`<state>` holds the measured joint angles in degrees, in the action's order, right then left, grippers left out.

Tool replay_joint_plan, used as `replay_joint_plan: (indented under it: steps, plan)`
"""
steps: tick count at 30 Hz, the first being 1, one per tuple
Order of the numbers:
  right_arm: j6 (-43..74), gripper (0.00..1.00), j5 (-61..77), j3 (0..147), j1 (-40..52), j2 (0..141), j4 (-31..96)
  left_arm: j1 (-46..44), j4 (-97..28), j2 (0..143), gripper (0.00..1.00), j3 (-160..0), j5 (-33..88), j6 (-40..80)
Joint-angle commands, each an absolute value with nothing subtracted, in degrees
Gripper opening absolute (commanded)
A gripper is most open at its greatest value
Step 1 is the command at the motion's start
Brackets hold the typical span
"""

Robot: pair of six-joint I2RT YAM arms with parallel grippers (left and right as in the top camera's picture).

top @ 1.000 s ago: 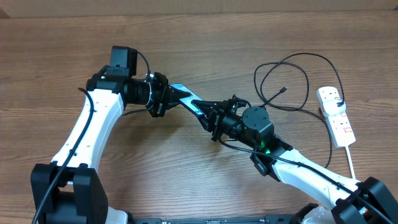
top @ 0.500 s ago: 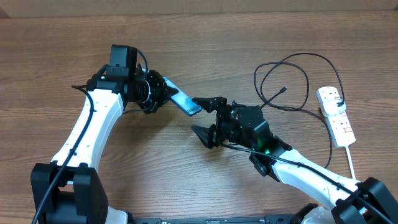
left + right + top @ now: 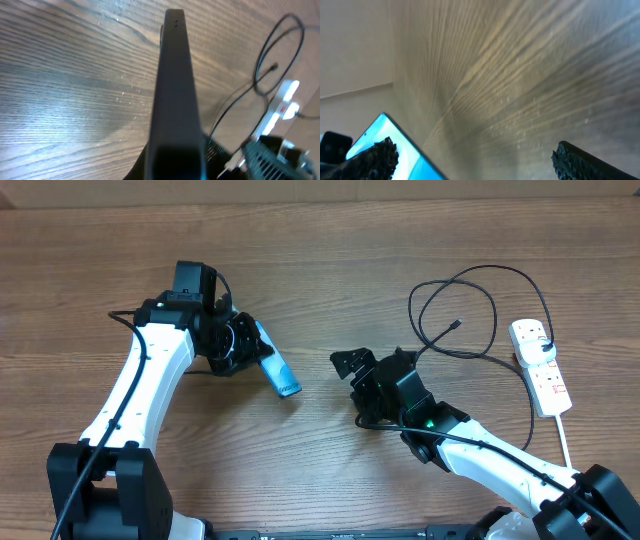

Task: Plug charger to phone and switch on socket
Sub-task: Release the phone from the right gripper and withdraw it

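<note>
- The phone (image 3: pixel 275 363) is a slim slab with a lit light-blue screen and a thin dark bezel. From overhead I see it tilted, one end lifted and the other pointing down toward the table (image 3: pixel 330 260).
- It sits well apart from the socket (image 3: pixel 540 365), far over on that strip's left side.
- My left gripper (image 3: pixel 245 345) is clenched on the phone. In the left wrist view the phone (image 3: pixel 175 90) runs away from the camera edge-on, as a dark narrow bar.
- My right gripper (image 3: pixel 352 392) is released, jaws spread wide and holding nothing. It hangs between the phone and the socket, and in its own view one fingertip (image 3: pixel 375 152) overlaps the bright corner of the phone (image 3: pixel 395 140).
- The charger (image 3: pixel 495 310) is a thin black cable looping in coils just left of the socket. Its small plug (image 3: pixel 457 324) lies free inside the loop.
- The socket is a white strip with a thick white cord trailing from its near end.
- The table is brown wood-grain laminate. Past its far edge, well apart from the socket, is a plain beige wall (image 3: pixel 350 45).
</note>
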<state>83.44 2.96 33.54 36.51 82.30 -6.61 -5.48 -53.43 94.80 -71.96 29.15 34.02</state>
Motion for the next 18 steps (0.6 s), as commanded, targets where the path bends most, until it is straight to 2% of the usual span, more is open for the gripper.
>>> replay_joint_plan:
  steps: [1, 3, 11, 18]
  plan:
    - [80.2, 1.0, -1.5, 34.2, 36.6, 82.1, -6.7, -5.3, -53.8, 95.2, 0.04, -72.4, 35.8, 26.6]
    - [79.7, 1.0, -1.5, 34.2, 36.6, 82.1, -6.6, -5.3, -53.7, 95.2, 0.04, -72.4, 38.8, 25.4]
    - [65.8, 1.0, -1.4, 34.2, 36.6, 82.1, -6.1, -5.7, -53.6, 95.2, 0.04, -72.4, 45.3, 24.3]
    - [65.7, 1.0, -1.2, 37.8, 33.0, 81.8, 7.2, -7.6, -53.5, 95.2, 0.04, -72.4, 46.2, 22.2]
